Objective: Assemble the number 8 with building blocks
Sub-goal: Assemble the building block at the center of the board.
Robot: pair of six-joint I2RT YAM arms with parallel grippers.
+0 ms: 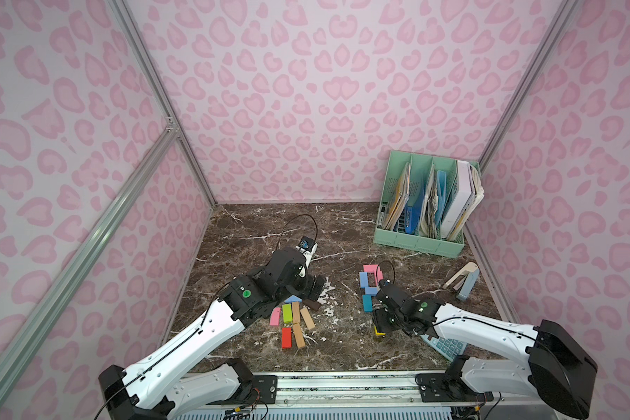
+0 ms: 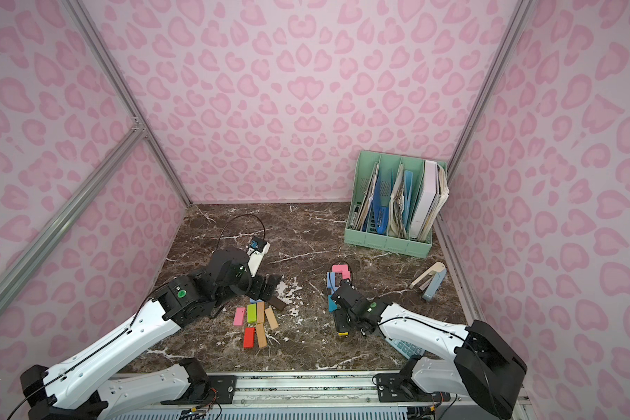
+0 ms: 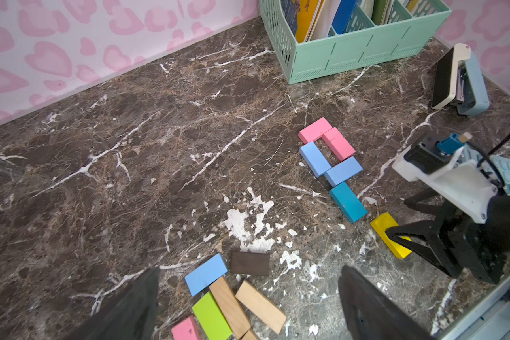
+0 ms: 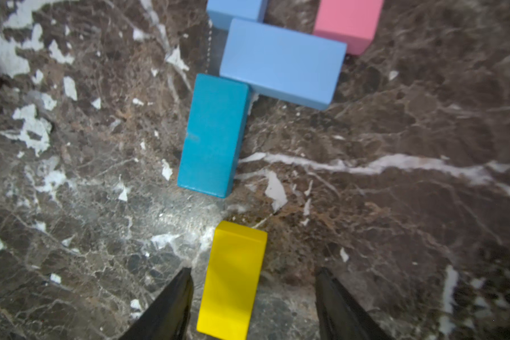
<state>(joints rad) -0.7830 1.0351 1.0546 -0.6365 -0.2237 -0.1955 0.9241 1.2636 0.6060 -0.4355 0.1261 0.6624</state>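
Here, right end effector released, straddling yellow block, teal block just ahead

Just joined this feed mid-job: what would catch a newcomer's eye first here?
The half-built figure of pink, light blue and teal blocks lies right of the table's centre, with the right gripper open astride a yellow block just off its teal end. The spare blocks sit heaped near the open left gripper, and loud pink-patterned walls close in all round.

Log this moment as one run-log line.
stage: grasp approach | right pincer: open, straddling yellow block | left pincer: open over spare blocks | figure: upper loop laid, teal block starts lower loop
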